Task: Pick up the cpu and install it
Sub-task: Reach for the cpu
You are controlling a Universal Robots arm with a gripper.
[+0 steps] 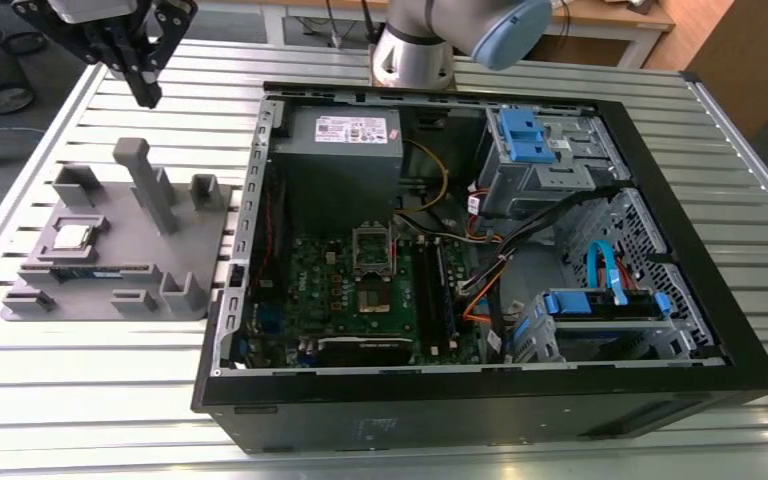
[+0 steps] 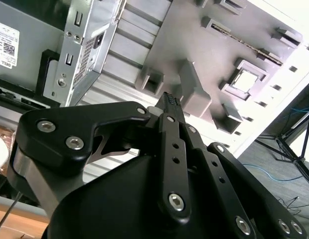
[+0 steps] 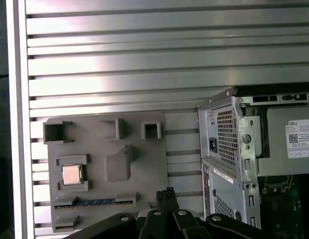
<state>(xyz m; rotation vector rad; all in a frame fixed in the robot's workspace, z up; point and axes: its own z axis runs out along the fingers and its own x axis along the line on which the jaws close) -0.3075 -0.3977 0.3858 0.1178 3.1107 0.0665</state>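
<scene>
Bearings: clock face laid on the exterior view, 12 at its upper edge.
Gripper [image 1: 152,98]: fingers drawn together into one narrow tip, nothing between them. It hangs in the air with the tip pointing down, touching nothing. The joined tip also shows in both wrist views [image 2: 169,99] [image 3: 168,191].
Gripper position: about 1 o'clock from the cpu and well apart from it, out past the 12 o'clock edge of the fixture.
Cpu [image 1: 75,236]: lies flat, silver top up, in a square walled pocket of the fixture. Both wrist views show it seated there [image 2: 244,81] [image 3: 71,175]. Not installed.
Fixture [image 1: 191,235]: grey moulded plate with posts and pockets, flat on the table at 9 o'clock of the case. The cpu pocket is in its 9 o'clock part.
Memory stick [image 1: 91,270]: long and narrow, in a slot of the fixture just at 6 o'clock of the cpu.
Case [image 1: 491,390]: black tower lying on its side, side panel off, interior exposed.
Motherboard [image 1: 344,300]: green, in the 7 o'clock part of the case interior.
Socket [image 1: 375,255]: metal frame with a dark centre, on the motherboard, at 3 o'clock from the cpu and well apart from it.
Power supply [image 1: 344,150]: grey box at 12 o'clock of the socket.
Table [image 1: 91,390]: slatted aluminium, carrying the fixture and the case.
</scene>
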